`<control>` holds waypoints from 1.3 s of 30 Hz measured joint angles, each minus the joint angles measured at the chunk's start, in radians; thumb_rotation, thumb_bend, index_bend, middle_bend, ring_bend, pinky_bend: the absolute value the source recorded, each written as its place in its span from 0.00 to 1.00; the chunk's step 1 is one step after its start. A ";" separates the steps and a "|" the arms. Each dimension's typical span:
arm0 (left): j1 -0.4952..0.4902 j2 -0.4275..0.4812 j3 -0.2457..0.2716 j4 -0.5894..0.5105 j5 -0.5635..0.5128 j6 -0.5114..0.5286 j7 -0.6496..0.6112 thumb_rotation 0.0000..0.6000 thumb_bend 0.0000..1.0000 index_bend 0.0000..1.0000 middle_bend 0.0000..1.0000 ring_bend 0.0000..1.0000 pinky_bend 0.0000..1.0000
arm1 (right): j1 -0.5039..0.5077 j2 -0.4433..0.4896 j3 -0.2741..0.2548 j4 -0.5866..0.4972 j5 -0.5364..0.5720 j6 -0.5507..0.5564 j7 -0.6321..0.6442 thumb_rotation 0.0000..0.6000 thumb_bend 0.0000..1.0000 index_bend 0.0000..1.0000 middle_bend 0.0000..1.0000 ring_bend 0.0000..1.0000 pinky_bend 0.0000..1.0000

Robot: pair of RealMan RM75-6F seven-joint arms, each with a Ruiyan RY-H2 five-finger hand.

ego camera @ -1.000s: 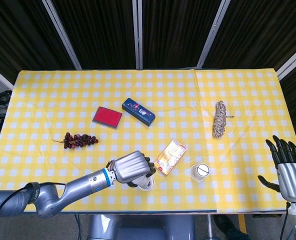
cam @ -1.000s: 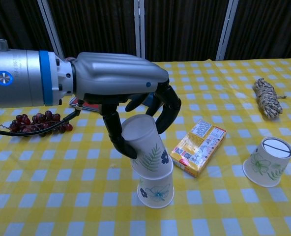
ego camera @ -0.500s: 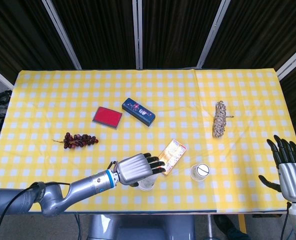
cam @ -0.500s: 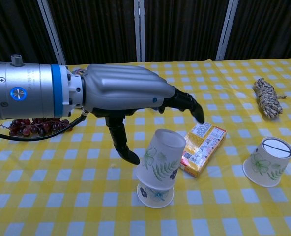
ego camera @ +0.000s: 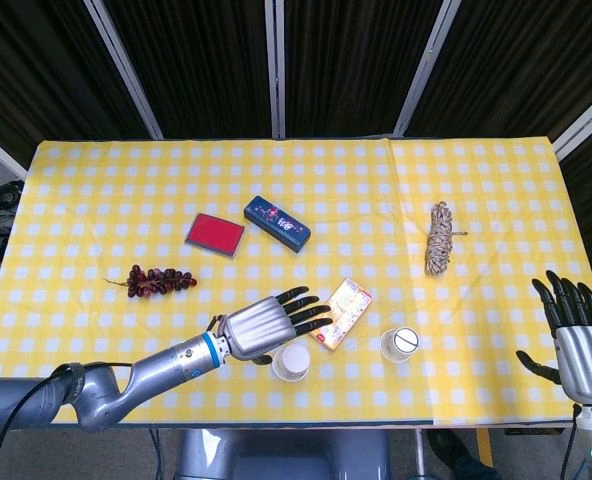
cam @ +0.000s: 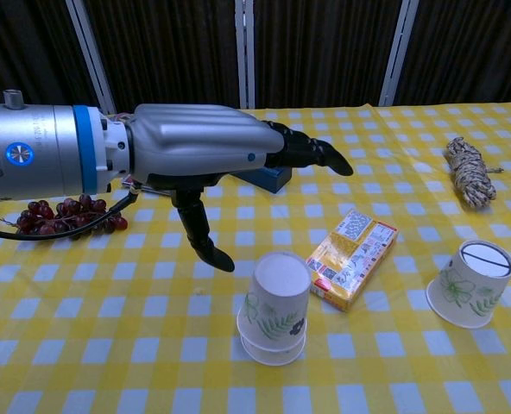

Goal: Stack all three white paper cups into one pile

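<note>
the left hand [cam: 204, 151] hovers empty, fingers spread, just above the two stacked cups [cam: 274, 308].

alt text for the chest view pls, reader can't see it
The robot's left hand hovers open above two white floral paper cups nested upside down on a yellow checked tablecloth. A third cup sits tilted to the right, past an orange carton; red grapes and a rope bundle lie farther back.
</note>
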 measured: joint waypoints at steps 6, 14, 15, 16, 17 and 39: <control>0.043 0.028 0.017 0.025 -0.005 0.056 -0.022 1.00 0.00 0.00 0.00 0.00 0.00 | -0.003 0.004 0.001 -0.001 0.001 0.005 0.007 1.00 0.00 0.00 0.00 0.00 0.00; 0.225 0.079 0.021 0.056 -0.104 0.303 0.018 1.00 0.00 0.00 0.00 0.00 0.00 | -0.002 0.005 -0.001 0.003 0.002 -0.001 0.014 1.00 0.00 0.00 0.00 0.00 0.00; 0.252 0.089 0.021 0.056 -0.124 0.335 0.024 1.00 0.00 0.00 0.00 0.00 0.00 | -0.001 0.004 -0.002 0.003 0.001 -0.003 0.012 1.00 0.00 0.00 0.00 0.00 0.00; 0.278 0.100 0.021 0.055 -0.143 0.366 0.031 1.00 0.00 0.00 0.00 0.00 0.00 | 0.000 0.003 -0.003 0.003 0.000 -0.006 0.009 1.00 0.00 0.00 0.00 0.00 0.00; 0.314 0.114 0.022 0.053 -0.168 0.407 0.042 1.00 0.00 0.00 0.00 0.00 0.00 | 0.001 0.001 -0.003 0.003 0.000 -0.009 0.006 1.00 0.00 0.00 0.00 0.00 0.00; 0.665 0.304 0.093 -0.062 -0.248 0.698 0.055 1.00 0.00 0.00 0.00 0.00 0.00 | 0.255 -0.047 -0.032 0.042 -0.123 -0.358 0.176 1.00 0.09 0.18 0.26 0.22 0.23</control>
